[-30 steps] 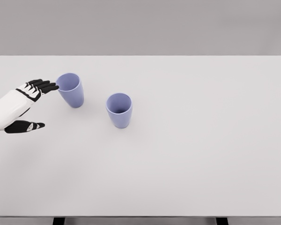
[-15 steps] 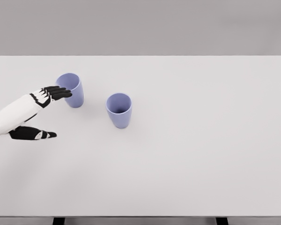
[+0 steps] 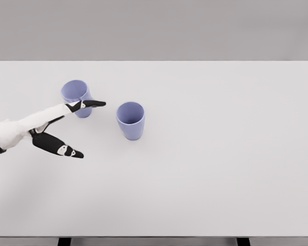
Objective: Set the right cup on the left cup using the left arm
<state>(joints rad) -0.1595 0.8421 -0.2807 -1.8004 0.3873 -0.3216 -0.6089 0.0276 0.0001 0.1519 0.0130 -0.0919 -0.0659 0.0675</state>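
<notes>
The left hand (image 3: pixel 61 128) covers the lower front of the left cup (image 3: pixel 75 95), so that part is hidden. The hand is spread wide, fingers (image 3: pixel 92 104) stretched toward the right cup (image 3: pixel 130 120) and thumb pointing down low. It holds nothing. The right cup stands upright near the hand, not touching it. Both purple cups look empty. The white table (image 3: pixel 220 154) has lots of bare room to the right.

left arm: enters lower left, reaching right | left hand (image 3: pixel 59 128): fingers (image 3: pixel 92 104) spread, thumb apart, holding nothing
</notes>
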